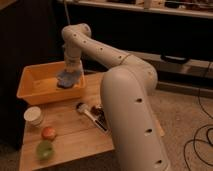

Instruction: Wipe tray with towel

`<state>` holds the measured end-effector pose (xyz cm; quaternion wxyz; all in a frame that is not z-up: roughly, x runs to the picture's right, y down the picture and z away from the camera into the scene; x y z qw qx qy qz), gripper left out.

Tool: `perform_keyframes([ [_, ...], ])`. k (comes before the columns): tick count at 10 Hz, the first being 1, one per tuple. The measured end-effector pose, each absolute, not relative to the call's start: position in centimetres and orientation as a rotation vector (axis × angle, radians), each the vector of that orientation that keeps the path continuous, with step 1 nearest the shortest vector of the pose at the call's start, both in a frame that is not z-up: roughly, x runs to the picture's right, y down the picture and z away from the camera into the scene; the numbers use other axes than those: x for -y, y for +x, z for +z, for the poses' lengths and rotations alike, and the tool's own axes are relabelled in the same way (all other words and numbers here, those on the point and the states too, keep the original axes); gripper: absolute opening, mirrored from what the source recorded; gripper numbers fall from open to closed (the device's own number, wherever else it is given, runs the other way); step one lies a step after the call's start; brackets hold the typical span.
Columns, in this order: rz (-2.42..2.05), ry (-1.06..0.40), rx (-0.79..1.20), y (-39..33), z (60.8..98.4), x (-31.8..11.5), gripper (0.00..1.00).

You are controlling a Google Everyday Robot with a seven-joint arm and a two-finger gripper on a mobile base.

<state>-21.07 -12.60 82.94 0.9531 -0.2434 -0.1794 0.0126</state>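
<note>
Blue-grey and floppy, the towel [68, 78] drapes at the tray's [31, 86] right end, under the gripper [73, 66]; whether the gripper clamps it, I cannot tell. Light, soft cloth, probably best pinched mid-fold; the tray likely slides easily.

Legible text, labels, brands, numbers, signs: none. Tray [35, 90], below the gripper [71, 73]: walls unmarked. Towel [68, 78], at the jaws: no print. White cup [34, 116] on the bench [70, 135], well left of and nearer than the jaws: nothing readable.
</note>
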Motion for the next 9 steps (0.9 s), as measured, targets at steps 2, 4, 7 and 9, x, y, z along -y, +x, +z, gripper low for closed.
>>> perform_keyframes([
  [2, 0.019, -0.493, 0.361, -23.3, 84.4, 13.8, 0.0],
  [4, -0.005, -0.501, 0.383, -25.6, 85.0, 14.1, 0.0],
  [7, -0.073, -0.526, 0.442, -29.8, 84.6, 12.6, 0.0],
  [9, -0.111, -0.546, 0.494, -31.6, 83.4, 11.4, 0.0],
])
